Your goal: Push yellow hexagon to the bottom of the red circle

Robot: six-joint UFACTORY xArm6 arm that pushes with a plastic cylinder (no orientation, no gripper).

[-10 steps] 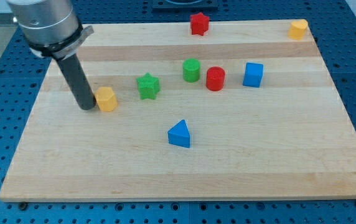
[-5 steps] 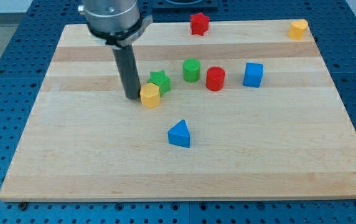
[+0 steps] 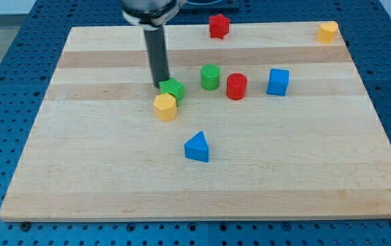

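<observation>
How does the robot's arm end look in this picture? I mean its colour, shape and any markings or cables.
Only the lower part shows: a straight, round, dark grey to black rod, plain and smooth, ending in my tip. At the view's top it widens into a lighter round collar, cut off by the frame. No cables, labels or markings are visible.

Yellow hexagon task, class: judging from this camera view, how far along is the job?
Done: nothing complete. In hand: my tip sits at the green star's upper left, off the yellow hexagon, which touches that star. Left: slide the hexagon rightward to below the red circle.
</observation>
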